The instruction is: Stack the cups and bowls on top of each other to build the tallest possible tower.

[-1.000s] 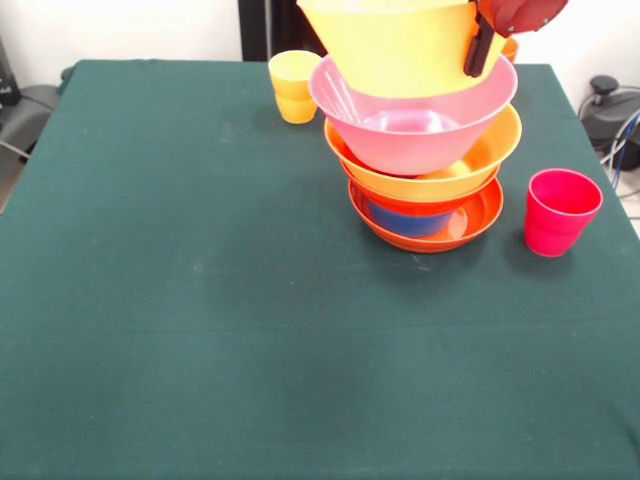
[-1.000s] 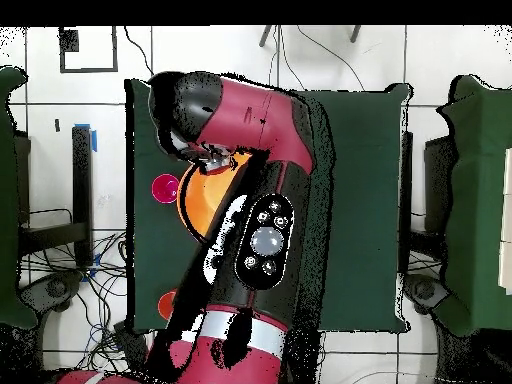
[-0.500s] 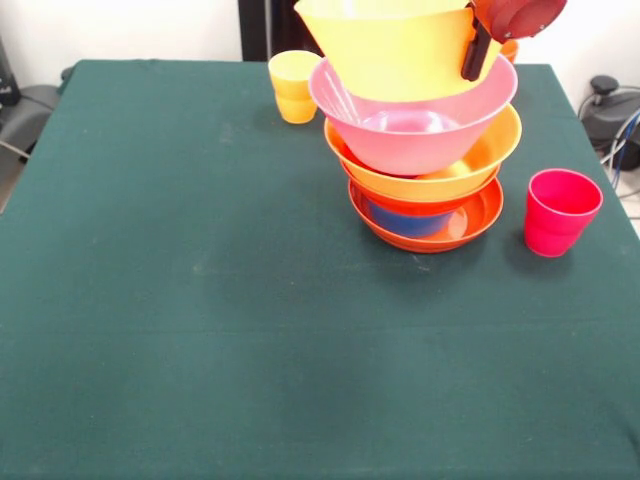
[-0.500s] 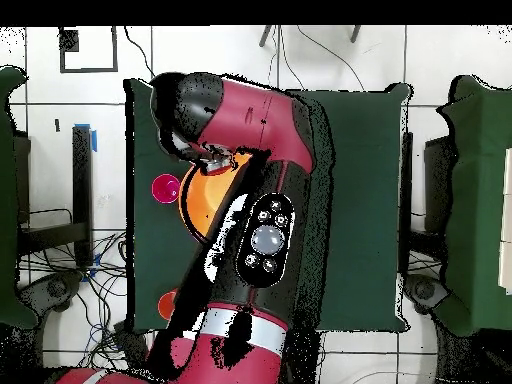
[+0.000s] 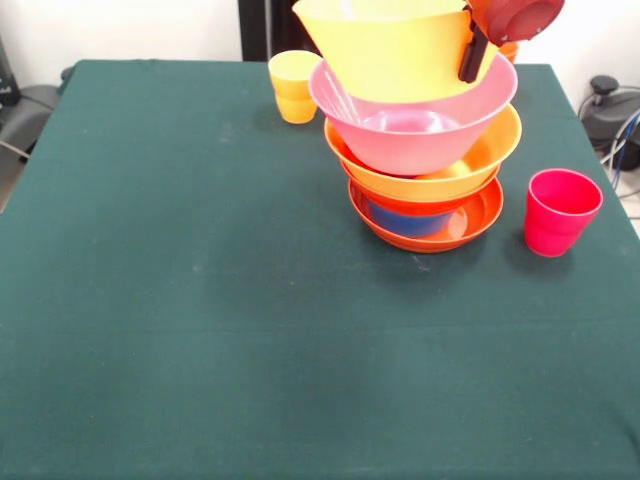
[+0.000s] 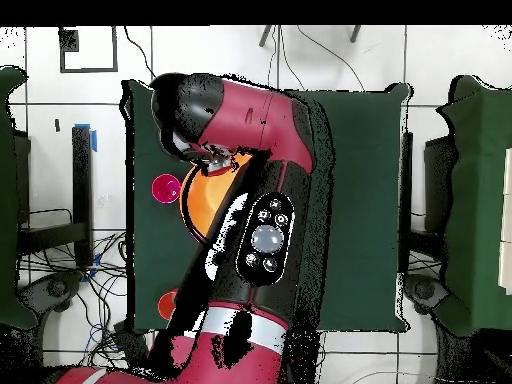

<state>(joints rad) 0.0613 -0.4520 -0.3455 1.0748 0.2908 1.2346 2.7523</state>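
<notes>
The tower stands at the table's far right: a shallow red-orange bowl (image 5: 472, 224) lowest, a blue bowl (image 5: 405, 220) in it, then a wide orange bowl (image 5: 445, 180) and a pink bowl (image 5: 410, 135). My gripper (image 5: 474, 45) is shut on the right rim of a large yellow bowl (image 5: 390, 50), which hangs tilted over the pink bowl. One black finger (image 5: 470, 55) shows on its outer wall. A yellow cup (image 5: 294, 85) stands behind the tower on the left, a red-pink cup (image 5: 560, 210) to its right. An orange cup (image 5: 511, 47) peeks out behind the gripper.
In the overhead view my arm (image 6: 260, 200) covers most of the tower; only an orange bowl's edge (image 6: 198, 198), the red-pink cup (image 6: 165, 187) and the orange cup (image 6: 167, 303) show. The green table (image 5: 200, 300) stretches left and toward the camera.
The gripper and the yellow bowl have shifted slightly down. The tower and the cups have not moved.
</notes>
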